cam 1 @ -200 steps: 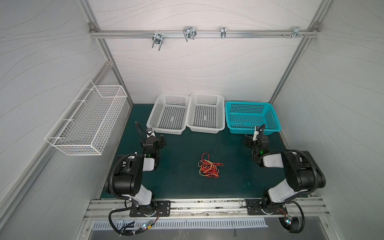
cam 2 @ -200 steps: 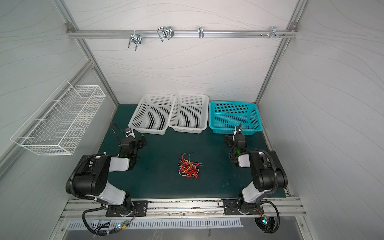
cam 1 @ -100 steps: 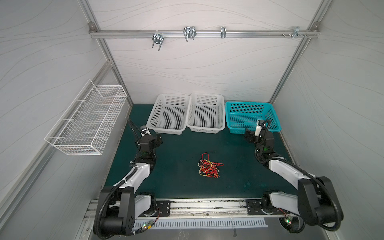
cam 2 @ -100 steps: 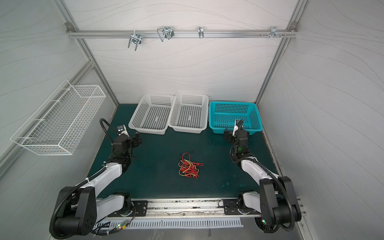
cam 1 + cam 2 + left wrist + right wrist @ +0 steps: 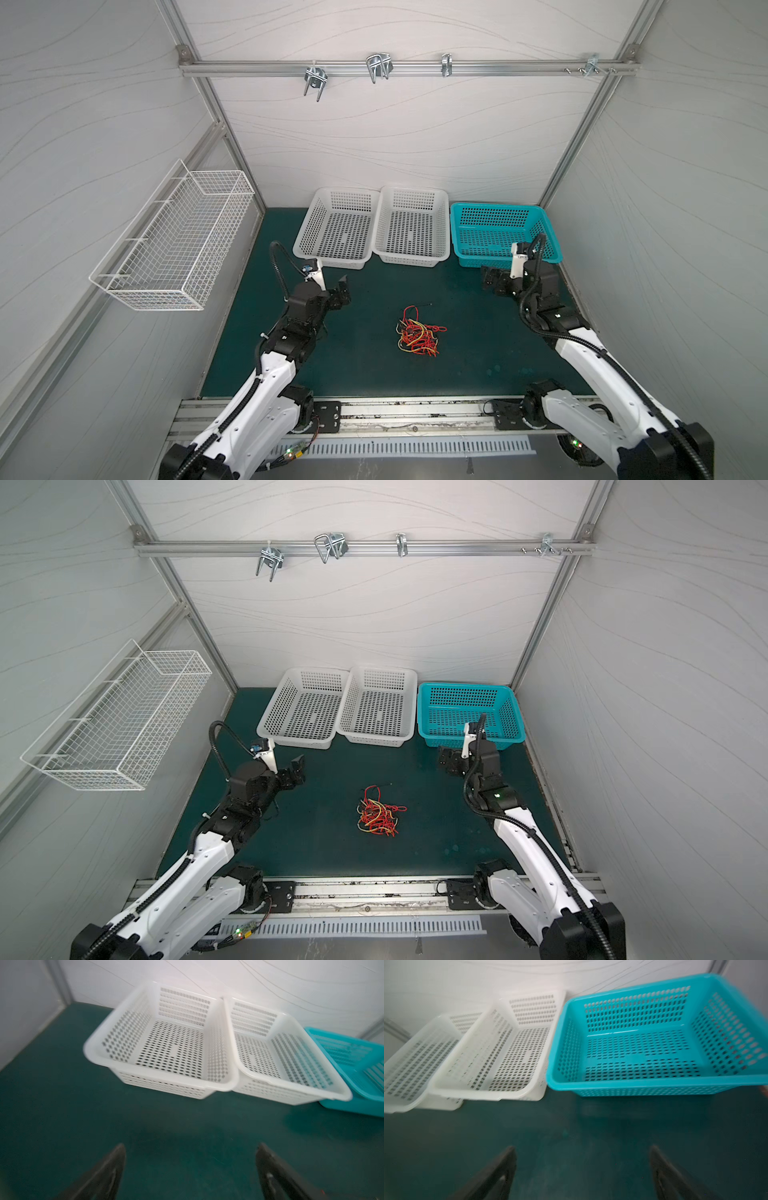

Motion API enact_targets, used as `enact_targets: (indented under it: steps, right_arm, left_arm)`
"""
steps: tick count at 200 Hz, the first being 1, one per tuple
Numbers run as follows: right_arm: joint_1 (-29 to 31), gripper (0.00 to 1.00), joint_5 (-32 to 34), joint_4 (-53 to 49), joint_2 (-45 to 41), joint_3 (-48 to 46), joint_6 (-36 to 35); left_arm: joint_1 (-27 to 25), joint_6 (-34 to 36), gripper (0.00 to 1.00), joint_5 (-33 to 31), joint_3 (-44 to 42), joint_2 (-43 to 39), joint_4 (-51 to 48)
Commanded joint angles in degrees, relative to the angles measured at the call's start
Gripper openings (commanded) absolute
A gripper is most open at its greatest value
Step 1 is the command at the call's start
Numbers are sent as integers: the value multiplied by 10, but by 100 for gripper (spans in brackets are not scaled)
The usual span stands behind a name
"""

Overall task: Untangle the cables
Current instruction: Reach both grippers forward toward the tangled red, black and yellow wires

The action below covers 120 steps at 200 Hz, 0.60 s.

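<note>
With both the left pincer (image 5: 338,291) and right pincer (image 5: 492,282) spread wide and empty, a careless grab could tighten the knotted cables (image 5: 417,332) instead.

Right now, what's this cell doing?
Nothing is gripped yet. The cables lie in one red, yellow and black tangle on the green mat, untouched. The left gripper and right gripper are both open and empty, well apart from the pile, near the three baskets along the back wall.
</note>
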Motion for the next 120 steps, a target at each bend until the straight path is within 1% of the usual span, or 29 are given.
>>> enact_targets:
  steps: [1,15,26,45,56,85,102,120]
  right_arm:
    - [56,96,-63,-50,19,8,51]
    - [99,94,-72,-41,39,5,75]
    - [135,92,-77,-27,56,2,91]
    - [201,87,-61,-9,86,-2,106]
    - [236,82,-46,-14,102,4,108]
    - [314,76,25,-42,132,27,122]
    - [338,73,37,-41,147,34,130]
    - [355,66,38,-34,178,48,136]
  left_arm:
    - [-58,-16,96,21,21,18,-11]
    - [-98,-20,97,1,13,35,4]
    - [-122,-26,97,-3,4,49,28]
    - [-145,-44,97,12,-5,84,84]
    - [-156,-43,97,16,-1,110,103]
    - [-164,-30,97,38,35,173,113]
    - [-164,-33,97,57,42,197,128]
    - [-165,-42,97,66,44,212,149]
